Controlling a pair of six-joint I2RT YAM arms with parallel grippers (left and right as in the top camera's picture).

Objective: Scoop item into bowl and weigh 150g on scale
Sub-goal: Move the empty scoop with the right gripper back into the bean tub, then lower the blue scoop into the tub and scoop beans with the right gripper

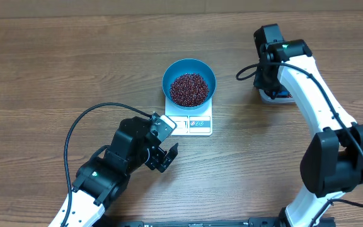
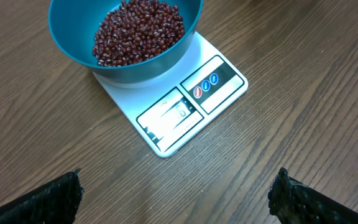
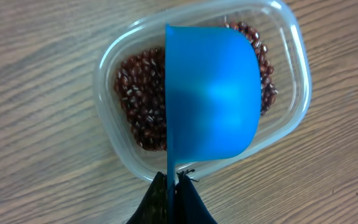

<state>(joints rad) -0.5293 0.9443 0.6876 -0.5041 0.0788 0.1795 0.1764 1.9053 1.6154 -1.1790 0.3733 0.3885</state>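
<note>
Two grippers were mine. Nearest, my left gripper (image 1: pixel 167 156) hung released, jaws wide, just near-left of the scale (image 1: pixel 192 123). Beyond, the beans (image 1: pixel 189 89) filled the bowl (image 1: pixel 169 75) on it. Far right, my right gripper (image 3: pixel 174 186) clenched the scoop (image 3: pixel 213 93) above the tub (image 3: pixel 297 93).

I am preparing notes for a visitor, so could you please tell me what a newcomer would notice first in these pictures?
The bright blue bowl, heaped with dark red-brown beans, stands on the white scale mid-table. At the far right, the right tool is shut on a blue scoop, held over a clear tub with more beans. The left tool is open near the scale.
</note>
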